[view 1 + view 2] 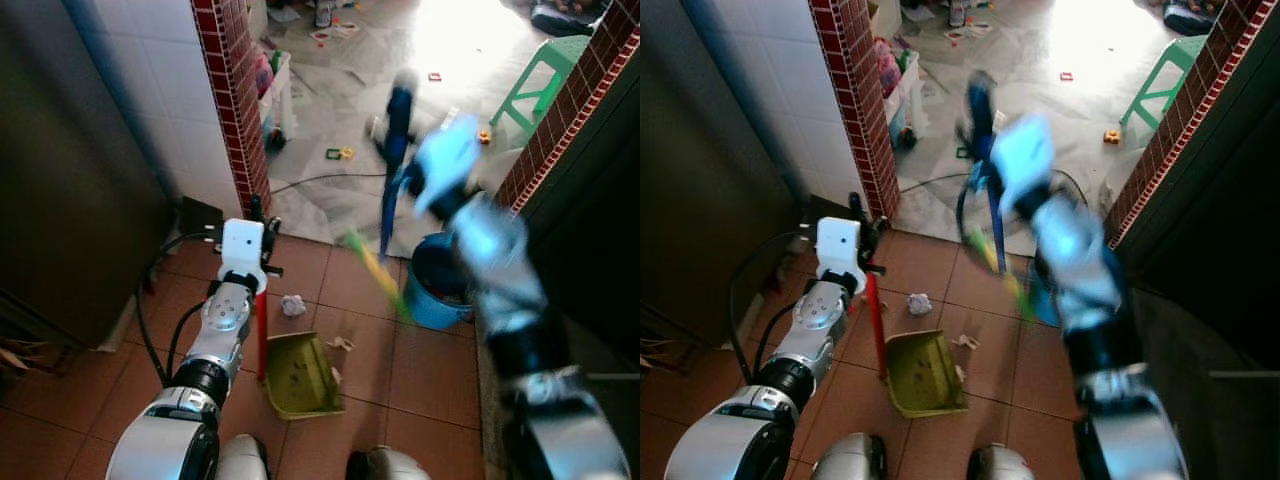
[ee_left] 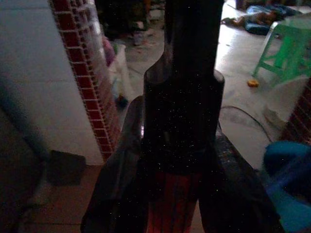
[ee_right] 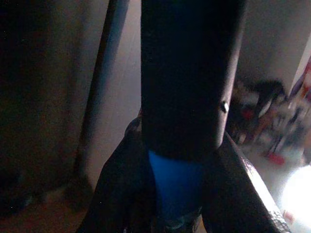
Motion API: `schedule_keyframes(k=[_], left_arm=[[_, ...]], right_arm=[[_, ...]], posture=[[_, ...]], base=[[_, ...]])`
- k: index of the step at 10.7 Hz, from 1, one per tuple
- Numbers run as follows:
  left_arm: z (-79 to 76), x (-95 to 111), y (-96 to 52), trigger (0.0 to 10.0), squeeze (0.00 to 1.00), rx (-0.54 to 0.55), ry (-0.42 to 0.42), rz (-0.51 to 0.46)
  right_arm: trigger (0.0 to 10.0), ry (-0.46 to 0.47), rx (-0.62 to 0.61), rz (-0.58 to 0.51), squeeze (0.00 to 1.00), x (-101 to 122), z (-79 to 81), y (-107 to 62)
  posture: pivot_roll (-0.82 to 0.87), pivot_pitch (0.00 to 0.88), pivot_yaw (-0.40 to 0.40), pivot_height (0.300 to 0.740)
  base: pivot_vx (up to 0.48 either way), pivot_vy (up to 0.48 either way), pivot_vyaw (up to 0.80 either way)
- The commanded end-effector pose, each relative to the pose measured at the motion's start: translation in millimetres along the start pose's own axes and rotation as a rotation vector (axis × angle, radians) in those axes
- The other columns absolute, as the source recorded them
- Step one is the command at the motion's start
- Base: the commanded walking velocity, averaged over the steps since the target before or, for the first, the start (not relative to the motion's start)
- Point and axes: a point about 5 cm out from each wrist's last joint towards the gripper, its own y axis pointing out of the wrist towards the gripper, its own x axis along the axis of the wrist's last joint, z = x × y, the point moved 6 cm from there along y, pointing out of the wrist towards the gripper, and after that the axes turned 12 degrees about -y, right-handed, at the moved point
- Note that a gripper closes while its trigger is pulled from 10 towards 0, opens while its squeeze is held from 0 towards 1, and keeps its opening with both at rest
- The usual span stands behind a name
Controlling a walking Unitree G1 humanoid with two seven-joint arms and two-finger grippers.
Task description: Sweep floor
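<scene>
A yellow-green dustpan (image 1: 300,375) rests on the brown tile floor, its red upright handle (image 1: 261,330) rising beside my left arm. My left gripper (image 1: 260,218) is shut on the top of that handle; in the left wrist view the red handle (image 2: 172,208) sits between the black fingers (image 2: 116,184). My right arm is blurred with motion. The right gripper (image 1: 405,180) is shut on a blue broom handle (image 1: 397,120), seen close up as the blue handle (image 3: 177,189) in the right wrist view. Yellow-green bristles (image 1: 375,270) hang smeared above the tiles. A crumpled paper (image 1: 292,305) lies ahead of the dustpan.
A blue bucket (image 1: 440,280) stands at the right wall by the doorway. A red brick pillar (image 1: 235,100) and a dark cabinet (image 1: 70,180) close the left side. A cable (image 1: 320,180) crosses the doorway. Beyond are a green stool (image 1: 545,85) and scattered toys. Small scraps (image 1: 342,343) lie by the dustpan.
</scene>
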Motion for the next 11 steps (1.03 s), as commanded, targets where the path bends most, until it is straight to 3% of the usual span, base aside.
schedule_keyframes(k=[1, 3, 4, 5, 6, 7, 9, 10, 11], left_arm=[[-7.5, -31, -7.9, 10.0, 0.0, -0.046, -0.028, 0.139], [-13.8, -32, -7.4, 10.0, 0.0, -0.092, 0.004, 0.152], [-16.6, -36, -9.2, 10.0, 0.0, -0.119, -0.009, 0.178], [-16.0, -37, -9.4, 10.0, 0.0, -0.128, -0.007, 0.189], [-16.9, -36, -8.9, 10.0, 0.0, -0.137, -0.011, 0.186], [-17.5, -30, -6.8, 10.0, 0.0, -0.145, -0.016, 0.17], [-18.6, -27, -6.7, 10.0, 0.0, -0.155, -0.023, 0.16], [-18.8, -30, -8.7, 10.0, 0.0, -0.156, -0.024, 0.172], [-20.0, -31, -8.8, 10.0, 0.0, -0.158, -0.033, 0.175]], right_arm=[[10.0, -0.001, 0.005, -0.006, 0.0, -3, 6.0, -0.9], [10.0, 0.138, 0.026, 0.06, 0.0, -28, 34.3, -12.8], [10.0, 0.277, 0.13, 0.097, 0.0, -39, 69.2, -22.5], [10.0, 0.313, 0.216, 0.094, 0.0, -36, 85.2, -24.5], [10.0, 0.264, 0.252, 0.08, 0.0, -33, 88.5, -24.2], [10.0, 0.185, 0.205, 0.055, 0.0, -28, 74.0, -17.1], [10.0, 0.248, 0.201, 0.007, 0.0, -12, 59.5, -6.8], [10.0, 0.436, 0.14, -0.028, 0.0, -1, 45.1, 1.0], [10.0, 0.502, 0.061, -0.039, 0.0, 0, 27.7, 5.4]], posture=[[-0.05, 0.081, 0.043, 0.74], [-0.04, 0.078, 0.052, 0.74], [-0.03, 0.073, 0.056, 0.74], [-0.03, 0.069, 0.059, 0.74], [-0.04, 0.067, 0.06, 0.74], [-0.03, 0.064, 0.062, 0.74], [-0.03, 0.064, 0.069, 0.74], [-0.03, 0.065, 0.07, 0.74], [-0.03, 0.066, 0.073, 0.74]], base=[[0.0, 0.0, 0.0], [0.0, 0.0, 0.0], [0.0, 0.0, 0.0], [0.0, 0.0, 0.0], [0.0, 0.0, 0.0], [0.0, 0.0, 0.0], [0.0, 0.0, 0.0], [0.0, 0.0, 0.0], [0.0, 0.0, 0.0]])
